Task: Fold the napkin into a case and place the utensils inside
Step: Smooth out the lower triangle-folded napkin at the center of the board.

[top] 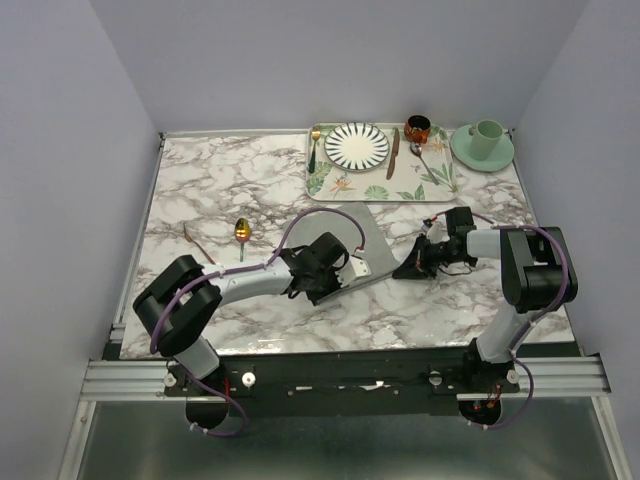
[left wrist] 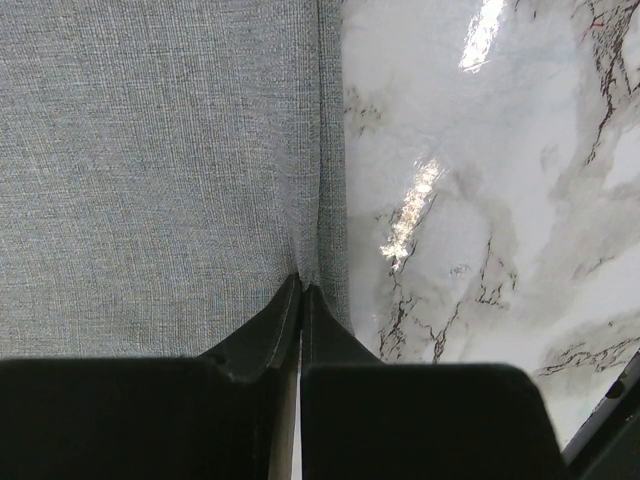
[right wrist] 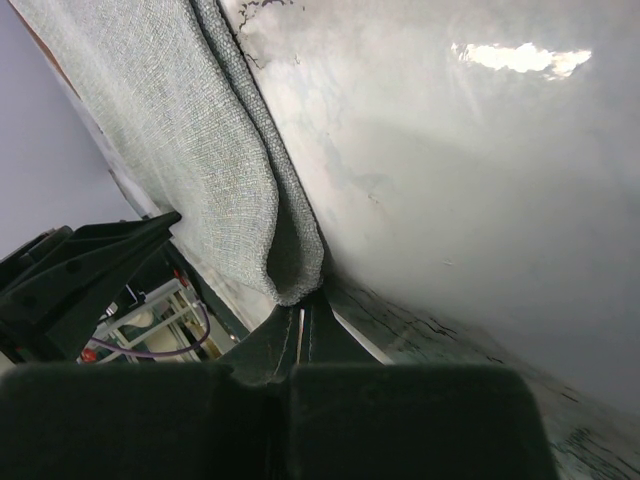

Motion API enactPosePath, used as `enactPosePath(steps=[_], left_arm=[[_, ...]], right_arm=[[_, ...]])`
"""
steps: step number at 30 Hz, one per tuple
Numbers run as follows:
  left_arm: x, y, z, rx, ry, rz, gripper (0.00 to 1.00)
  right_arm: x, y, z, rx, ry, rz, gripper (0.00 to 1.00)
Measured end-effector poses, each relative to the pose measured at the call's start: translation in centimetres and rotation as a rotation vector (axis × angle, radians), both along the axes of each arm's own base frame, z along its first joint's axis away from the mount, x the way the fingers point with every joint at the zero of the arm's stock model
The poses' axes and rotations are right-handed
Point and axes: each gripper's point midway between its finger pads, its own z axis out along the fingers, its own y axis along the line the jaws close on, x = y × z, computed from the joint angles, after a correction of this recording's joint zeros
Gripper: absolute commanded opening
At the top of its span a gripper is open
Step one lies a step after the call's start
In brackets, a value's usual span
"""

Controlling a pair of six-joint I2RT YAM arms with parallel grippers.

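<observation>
Napkin: grey cloth, partly folded, lying mid-table just on the near side of the leaf-patterned tray; its near end sits between the two grippers.
Left gripper: low over the napkin's near left part; in the wrist view its fingertips are pressed together right on the cloth's edge, pinching the napkin where it meets the bare marble.
Right gripper: at the napkin's near right corner; jaws closed tight, with a rolled fold of the napkin running down into the tips.
Spoon: gold bowl and pale-green handle, flat on the marble toward the left edge, well apart from the napkin.
Fork: thin and copper-pink, just left of the spoon, nearer the left edge.
Tray: against the far edge, carrying a striped plate, a gold fork with dark handle and a brown-handled knife.
Green cup: on a saucer in the far right corner.
</observation>
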Motion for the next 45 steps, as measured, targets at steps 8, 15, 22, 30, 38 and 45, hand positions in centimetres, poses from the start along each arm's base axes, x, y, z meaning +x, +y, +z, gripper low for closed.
enactPosePath(steps=[8,15,22,30,38,45], left_arm=[[0.0,0.0,0.0,0.001,0.002,0.0,0.07],[-0.2,0.2,-0.1,0.007,0.006,-0.001,0.14],[-0.8,0.3,0.1,0.006,0.03,-0.011,0.43],[1.2,0.8,4.8,-0.17,0.117,0.089,0.44],[9.8,3.2,10.0,-0.433,0.167,0.339,0.45],[12.6,3.5,7.7,-0.563,0.395,0.497,0.45]], right_arm=[[0.0,0.0,0.0,-0.001,-0.001,0.001,0.01],[0.0,0.0,0.0,-0.001,-0.001,0.001,0.01],[0.0,0.0,0.0,-0.001,-0.005,0.004,0.29],[-0.5,-0.2,1.3,-0.006,-0.057,0.051,0.49],[-1.1,-0.6,3.3,-0.026,-0.116,0.13,0.63],[2.3,-0.5,3.6,-0.036,-0.143,0.121,0.63]])
